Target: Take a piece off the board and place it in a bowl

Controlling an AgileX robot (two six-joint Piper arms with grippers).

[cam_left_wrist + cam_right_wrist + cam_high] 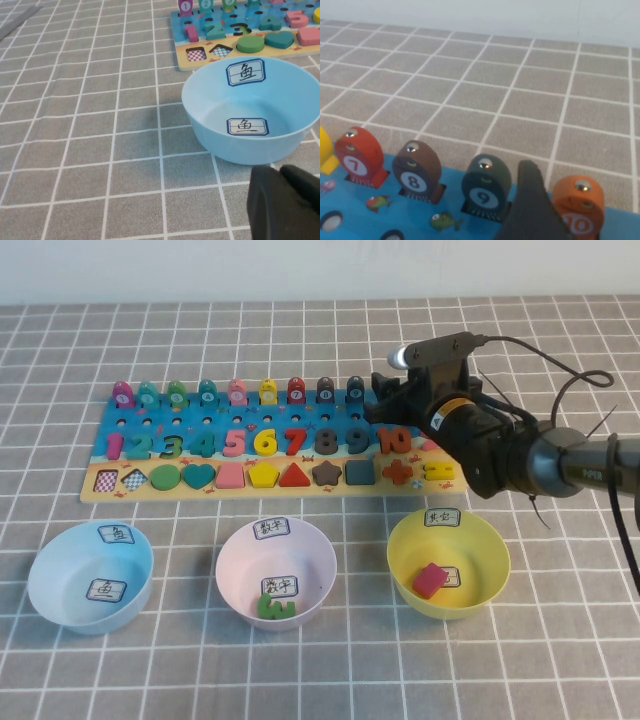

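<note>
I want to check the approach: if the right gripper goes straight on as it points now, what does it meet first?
Probably the orange fish piece marked 10, standing on the board; the open right gripper hovers just before it, though depth is unclear.

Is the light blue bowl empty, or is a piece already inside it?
Empty. The light blue bowl shows only its two labels; the right gripper is open over the board.

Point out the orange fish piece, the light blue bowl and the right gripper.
orange fish piece [578, 202]: right wrist view, on its round orange body.
light blue bowl [62, 600]: high view, on its bare inner wall.
right gripper [385, 400]: high view, open, between its fingertips over the board's right end.
</note>
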